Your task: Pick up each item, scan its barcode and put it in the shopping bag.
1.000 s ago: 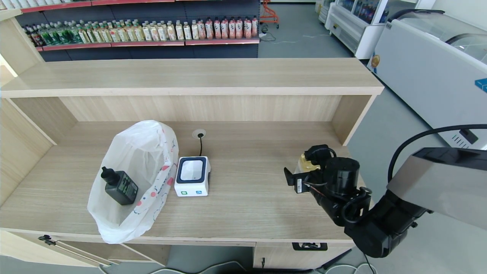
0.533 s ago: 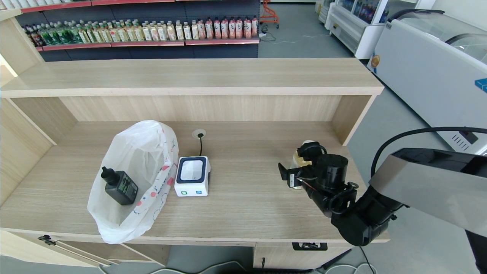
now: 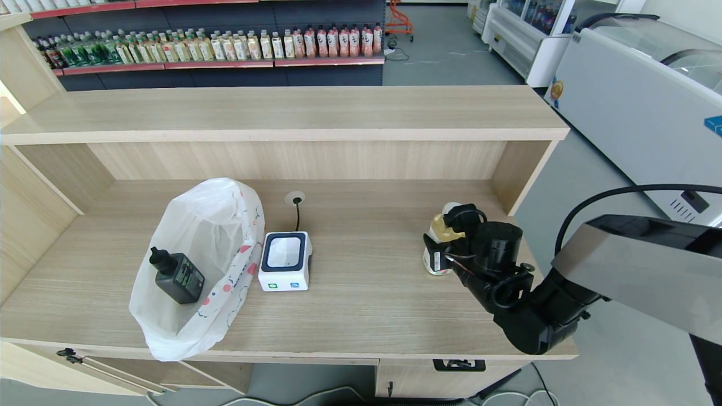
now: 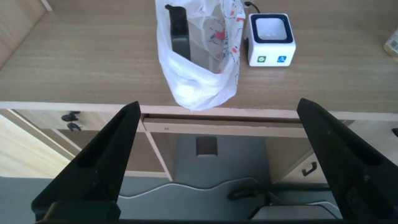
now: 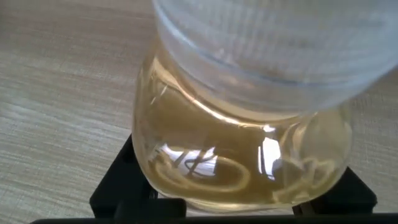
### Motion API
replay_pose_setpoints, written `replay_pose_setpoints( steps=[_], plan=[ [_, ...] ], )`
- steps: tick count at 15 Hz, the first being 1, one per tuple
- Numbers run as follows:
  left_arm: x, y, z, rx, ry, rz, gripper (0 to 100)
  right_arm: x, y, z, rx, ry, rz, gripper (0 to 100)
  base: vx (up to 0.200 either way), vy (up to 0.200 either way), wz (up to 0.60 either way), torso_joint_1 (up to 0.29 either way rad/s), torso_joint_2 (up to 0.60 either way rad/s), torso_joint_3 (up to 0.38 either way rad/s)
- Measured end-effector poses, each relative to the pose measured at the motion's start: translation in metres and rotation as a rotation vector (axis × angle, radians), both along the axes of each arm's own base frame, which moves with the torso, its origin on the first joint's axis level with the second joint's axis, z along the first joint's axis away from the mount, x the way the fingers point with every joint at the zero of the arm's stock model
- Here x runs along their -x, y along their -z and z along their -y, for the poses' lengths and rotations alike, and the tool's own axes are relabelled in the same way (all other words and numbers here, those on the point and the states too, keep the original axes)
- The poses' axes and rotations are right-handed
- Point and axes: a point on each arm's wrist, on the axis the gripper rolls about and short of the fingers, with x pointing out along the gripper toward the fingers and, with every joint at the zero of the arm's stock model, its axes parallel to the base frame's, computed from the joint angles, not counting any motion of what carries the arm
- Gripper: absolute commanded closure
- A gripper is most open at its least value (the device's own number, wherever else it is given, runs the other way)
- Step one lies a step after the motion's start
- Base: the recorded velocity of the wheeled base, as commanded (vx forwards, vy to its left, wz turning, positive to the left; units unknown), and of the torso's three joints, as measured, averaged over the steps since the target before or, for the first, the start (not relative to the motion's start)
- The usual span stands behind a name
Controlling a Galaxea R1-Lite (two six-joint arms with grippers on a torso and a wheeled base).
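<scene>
Right gripper [image 3: 447, 237] closed in on the amber bottle [image 3: 439, 232]; lift not yet made.

Over the last second the gripper is seen carried in from just beside the bottle, fingers spread, until both are pressed against its sides. The bottle is clamped and judged to be standing on the counter [image 3: 366, 293], well right of the scanner [image 3: 285, 260]. The pick is thus taken as secured; barcode scan and bagging remain. A black bottle [image 3: 179, 276] is noted lying in the shopping bag [image 3: 225, 225] just left of the scanner, unmoved. The left gripper [image 4: 219, 107] is held above the counter's front edge, fingers wide apart.
</scene>
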Motion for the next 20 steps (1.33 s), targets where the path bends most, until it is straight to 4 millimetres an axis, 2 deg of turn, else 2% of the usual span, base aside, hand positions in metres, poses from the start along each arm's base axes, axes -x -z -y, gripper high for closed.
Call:
replay_pose_setpoints(
  steps=[3,7,10,13,15,20],
  plan=[
    [0.000,0.000,0.000,0.000,0.000,0.000,0,0.010,-0.004,0.008,-0.020,-0.017,-0.030,100,0.000,0.000,0.00,0.000,0.00,0.000],
    [0.000,0.000,0.000,0.000,-0.001,0.000,0,0.034,-0.040,0.016,-0.160,-0.110,-0.071,100,0.000,0.000,0.00,0.000,0.00,0.000],
    [0.000,0.000,0.000,0.000,0.000,0.000,0,0.076,-0.087,0.012,-0.326,-0.277,-0.180,100,0.000,0.000,0.00,0.000,0.00,0.000],
    [0.000,0.000,0.000,0.000,-0.001,0.000,0,0.124,-0.121,-0.008,-0.466,-0.552,-0.240,100,0.000,0.000,0.00,0.000,0.00,0.000],
    [0.000,0.000,0.000,0.000,-0.001,0.000,0,0.143,-0.124,-0.012,-0.499,-0.689,-0.253,100,0.000,0.000,0.00,0.000,0.00,0.000],
    [0.000,0.000,0.000,0.000,-0.001,0.000,0,0.162,-0.096,-0.014,-0.491,-0.812,-0.310,100,0.000,0.000,0.00,0.000,0.00,0.000]
  ],
)
